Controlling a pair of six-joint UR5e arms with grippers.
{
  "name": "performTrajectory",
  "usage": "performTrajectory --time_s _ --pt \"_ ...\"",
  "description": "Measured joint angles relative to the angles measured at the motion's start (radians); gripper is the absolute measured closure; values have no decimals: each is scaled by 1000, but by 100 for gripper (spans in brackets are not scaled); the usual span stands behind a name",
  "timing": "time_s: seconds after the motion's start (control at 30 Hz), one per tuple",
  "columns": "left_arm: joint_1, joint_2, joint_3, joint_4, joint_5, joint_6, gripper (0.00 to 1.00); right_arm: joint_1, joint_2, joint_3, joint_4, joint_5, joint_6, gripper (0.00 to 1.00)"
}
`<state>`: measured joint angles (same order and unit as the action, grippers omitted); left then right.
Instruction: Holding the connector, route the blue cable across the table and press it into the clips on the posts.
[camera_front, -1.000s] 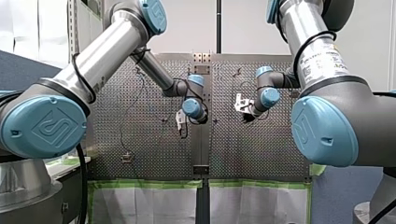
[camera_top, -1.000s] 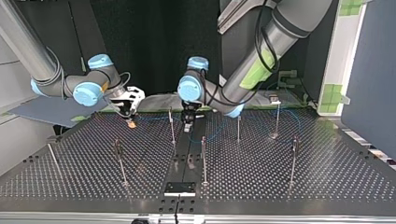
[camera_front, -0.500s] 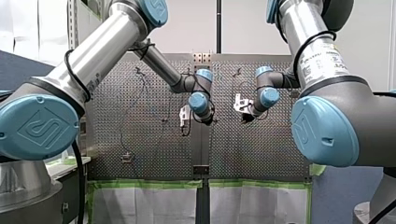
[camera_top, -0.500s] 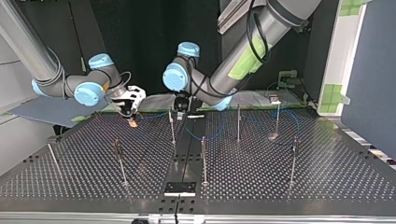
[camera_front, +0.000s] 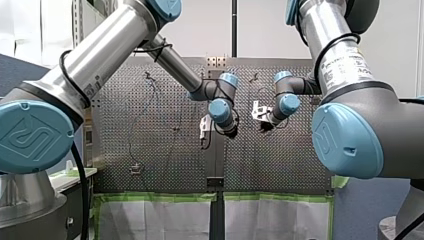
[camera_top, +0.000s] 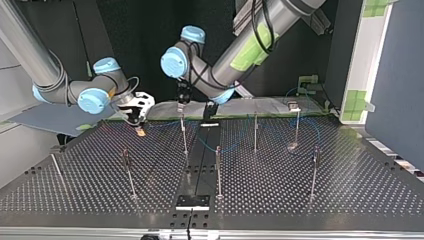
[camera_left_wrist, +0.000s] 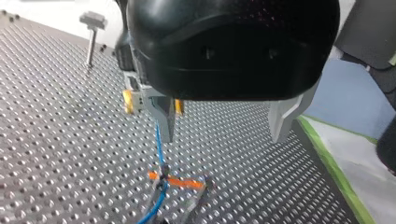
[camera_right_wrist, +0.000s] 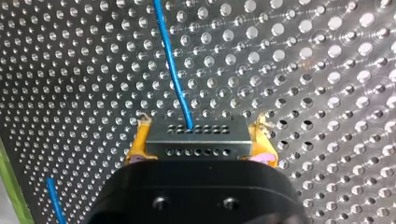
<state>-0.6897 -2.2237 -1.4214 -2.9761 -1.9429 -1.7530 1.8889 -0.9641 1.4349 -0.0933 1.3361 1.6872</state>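
My right gripper (camera_right_wrist: 199, 128) is shut on the metal connector (camera_right_wrist: 198, 145), pinched between its yellow pads (camera_right_wrist: 138, 140). The blue cable (camera_right_wrist: 172, 70) runs from the connector over the perforated table. In the top view my right gripper (camera_top: 139, 128) is low at the back left, and the cable (camera_top: 230, 146) sags past the middle posts (camera_top: 184, 134). My left gripper (camera_left_wrist: 224, 128) stands open above the table with nothing between its metal fingers (camera_left_wrist: 164, 122). The cable (camera_left_wrist: 159, 144) passes under one finger to a clip post (camera_left_wrist: 163, 179) with an orange tie. In the top view it (camera_top: 181, 100) hangs over a middle post.
Several thin posts stand on the table, among them one (camera_top: 218, 170) near the middle, one (camera_top: 314, 170) at the top view's right and one (camera_top: 127, 172) at its left. A small black plate (camera_top: 192, 201) lies at the near edge. A flat-headed post (camera_left_wrist: 92, 28) stands beyond my left gripper.
My left arm has swung toward my right gripper, leftward in the top view, and risen from the table with its fingers open. My right arm has stayed put, gripping the connector.
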Motion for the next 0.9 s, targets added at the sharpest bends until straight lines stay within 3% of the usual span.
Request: performTrajectory --time_s 0.3,0.5,0.9 --pt "-51 -2 10 75 -60 -54 0 -14 0 4 7 -2 -4 100" --pt "-81 -19 44 118 -89 -85 0 -25 -2 6 34 -3 -22 100" --pt "-96 -118 145 52 -122 -106 0 -40 -52 24 46 -31 -23 100"
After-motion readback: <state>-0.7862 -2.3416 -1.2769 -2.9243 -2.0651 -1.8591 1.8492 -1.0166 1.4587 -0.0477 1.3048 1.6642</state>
